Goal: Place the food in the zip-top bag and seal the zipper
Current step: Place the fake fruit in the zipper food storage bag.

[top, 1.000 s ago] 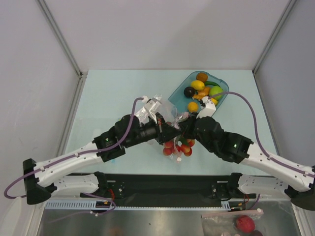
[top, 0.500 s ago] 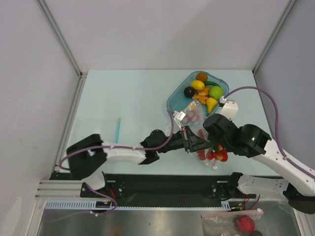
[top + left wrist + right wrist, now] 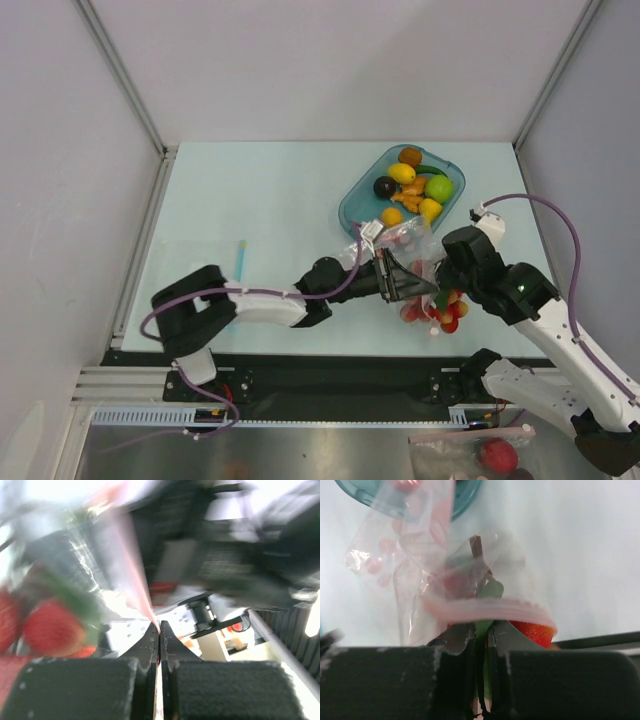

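Note:
The zip-top bag (image 3: 403,243) hangs crumpled between both grippers, just in front of the teal tray. My left gripper (image 3: 412,285) is shut on the zipper (image 3: 140,580), the pink strip running into its tips (image 3: 159,630). My right gripper (image 3: 441,287) is shut on the green leaf of the red ball cluster (image 3: 441,311), with the zipper (image 3: 485,607) curving across its tips (image 3: 487,630) and the clear bag (image 3: 415,575) beyond. More food lies in the tray: a lemon (image 3: 402,172), a dark plum (image 3: 384,187), a green fruit (image 3: 438,186) and orange pieces (image 3: 410,198).
The teal tray (image 3: 352,203) stands at the back right. A light-blue stick (image 3: 241,258) lies on the table to the left. Another bag with a red ball (image 3: 492,452) lies below the table's front edge. My left arm stretches low across the front.
Both grippers, the bag and the red cluster have shifted right, from the table's middle to in front of the tray. The left arm has stretched out low, uncovering the blue stick.

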`<state>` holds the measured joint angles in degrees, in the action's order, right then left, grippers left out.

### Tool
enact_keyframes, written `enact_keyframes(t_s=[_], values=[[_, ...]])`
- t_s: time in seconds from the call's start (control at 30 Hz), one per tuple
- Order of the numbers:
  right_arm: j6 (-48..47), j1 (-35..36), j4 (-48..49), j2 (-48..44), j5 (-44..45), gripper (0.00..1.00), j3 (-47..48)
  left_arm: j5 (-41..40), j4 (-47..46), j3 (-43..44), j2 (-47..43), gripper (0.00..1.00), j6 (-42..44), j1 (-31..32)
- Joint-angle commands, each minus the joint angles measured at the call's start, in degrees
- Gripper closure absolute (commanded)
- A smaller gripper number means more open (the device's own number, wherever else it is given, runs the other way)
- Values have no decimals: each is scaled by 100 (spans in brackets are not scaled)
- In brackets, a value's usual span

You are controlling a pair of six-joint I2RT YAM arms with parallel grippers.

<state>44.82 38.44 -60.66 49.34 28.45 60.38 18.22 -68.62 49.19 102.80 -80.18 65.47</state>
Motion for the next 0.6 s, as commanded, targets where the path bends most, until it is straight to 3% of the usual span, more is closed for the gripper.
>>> enact_keyframes(t_s=[0.0, 0.2, 0.27, 0.4, 0.57], values=[[-307, -345, 924, -162, -726, 95, -149, 138, 728, 186, -1139, 100, 1064, -52], [-377, -389, 1293, -276, -911, 91, -97, 288, 3410, 872, -1728, 100, 2198, -61], [-447, -398, 1443, -337, -1173, 87, 0, 261, 3907, 1119, -1842, 99, 2436, -61], [-500, -407, 1382, -180, -1561, 53, 351, 86, 4829, 1303, -2132, 99, 2630, -175], [-535, -398, 1347, -170, -1772, 46, 632, 129, 5104, 1260, -2405, 98, 2569, -421]])
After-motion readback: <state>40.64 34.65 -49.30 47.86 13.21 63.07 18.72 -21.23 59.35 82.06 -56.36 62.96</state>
